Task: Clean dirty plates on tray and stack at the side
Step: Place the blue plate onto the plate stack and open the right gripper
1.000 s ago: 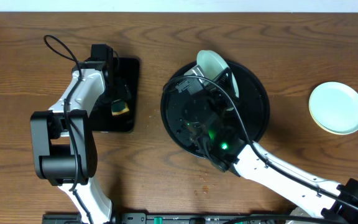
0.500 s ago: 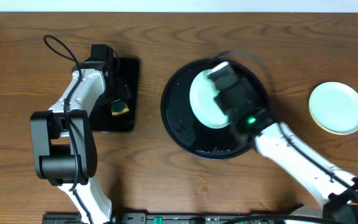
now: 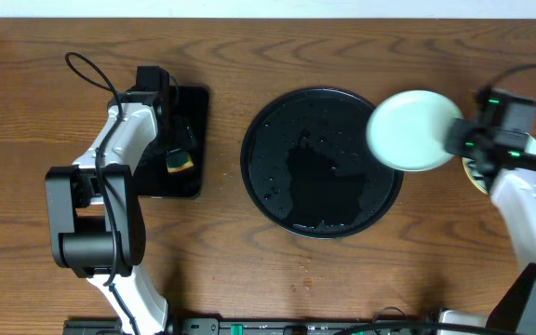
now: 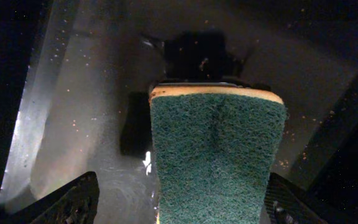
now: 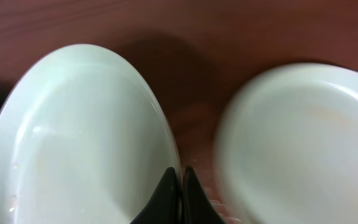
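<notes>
Plate in the air
My right gripper [image 5: 180, 198] pinches the pale plate [image 3: 412, 130] by its rim; left gripper [image 4: 182, 208] is open around the sponge [image 4: 216, 149], fingers cropped; second plate [image 5: 303, 143] blurry.

Overhead: straight down, whole table [image 3: 221, 279]. Wrist views close, probably downward: left shares sponge [image 4: 216, 155], right shares plates [image 5: 79, 137] by right edge.

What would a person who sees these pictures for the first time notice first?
Most striking is the pale plate, pinched by its rim in the right tool above the right edge of the round black tray, which is wet and bears no plates. A second plate lies on the table just beside it. At the far left, the left tool is open around a green sponge over the small rectangular tray.
</notes>
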`<state>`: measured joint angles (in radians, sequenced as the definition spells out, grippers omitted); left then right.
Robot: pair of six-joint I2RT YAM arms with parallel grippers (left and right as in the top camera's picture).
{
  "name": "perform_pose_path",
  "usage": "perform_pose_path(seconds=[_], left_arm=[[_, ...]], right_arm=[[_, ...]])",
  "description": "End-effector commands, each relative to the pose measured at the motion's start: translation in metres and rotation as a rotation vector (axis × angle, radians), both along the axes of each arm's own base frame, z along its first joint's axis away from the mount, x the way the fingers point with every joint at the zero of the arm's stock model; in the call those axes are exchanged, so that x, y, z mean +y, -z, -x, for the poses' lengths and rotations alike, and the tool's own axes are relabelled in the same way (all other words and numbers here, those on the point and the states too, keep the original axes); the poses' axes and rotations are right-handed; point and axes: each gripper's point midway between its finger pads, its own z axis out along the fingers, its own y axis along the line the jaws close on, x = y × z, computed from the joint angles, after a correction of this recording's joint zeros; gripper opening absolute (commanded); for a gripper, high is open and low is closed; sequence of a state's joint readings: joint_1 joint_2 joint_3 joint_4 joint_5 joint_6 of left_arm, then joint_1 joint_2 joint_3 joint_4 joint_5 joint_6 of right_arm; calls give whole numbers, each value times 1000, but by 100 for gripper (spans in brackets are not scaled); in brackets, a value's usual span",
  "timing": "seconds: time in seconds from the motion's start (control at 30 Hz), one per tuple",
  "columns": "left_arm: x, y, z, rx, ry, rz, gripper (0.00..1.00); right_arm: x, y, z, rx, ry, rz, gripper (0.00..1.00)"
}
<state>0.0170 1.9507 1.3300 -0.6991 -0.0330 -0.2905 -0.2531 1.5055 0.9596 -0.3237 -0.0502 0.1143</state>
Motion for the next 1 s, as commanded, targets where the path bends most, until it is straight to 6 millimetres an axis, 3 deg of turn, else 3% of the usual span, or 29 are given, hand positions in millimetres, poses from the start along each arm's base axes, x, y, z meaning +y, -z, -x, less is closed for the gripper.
perform_pose_path(seconds=[0.0, 0.1, 0.23, 0.5, 0.57, 0.63, 0.67, 0.7, 0.73, 0.8, 0.97], left_arm=[[3, 1, 2, 8, -2, -13, 84], [3, 1, 2, 8, -2, -13, 84], [3, 1, 2, 8, -2, -13, 84], [3, 1, 2, 8, -2, -13, 84], [3, 1, 2, 8, -2, -13, 84], [3, 1, 2, 8, -2, -13, 84], [3, 1, 2, 8, -2, -13, 84], [3, 1, 2, 8, -2, -13, 84], [3, 1, 2, 8, -2, -13, 84], [3, 1, 2, 8, -2, -13, 84], [3, 1, 2, 8, -2, -13, 84]], right_arm=[[-52, -4, 14, -24, 167, -60, 1], [-94, -5, 32, -43, 312, -83, 1], [-133, -6, 53, -55, 423, -80, 1], [-167, -7, 73, -65, 527, -47, 1], [-173, -8, 77, -60, 549, -30, 7], [-173, -8, 77, -60, 549, -32, 23], [-172, -8, 77, -61, 548, -33, 47], [-171, -7, 75, -63, 540, -39, 59], [-168, -7, 74, -66, 530, -49, 66], [-160, -8, 68, -81, 492, -90, 69], [-113, -16, 37, -148, 286, -230, 63]])
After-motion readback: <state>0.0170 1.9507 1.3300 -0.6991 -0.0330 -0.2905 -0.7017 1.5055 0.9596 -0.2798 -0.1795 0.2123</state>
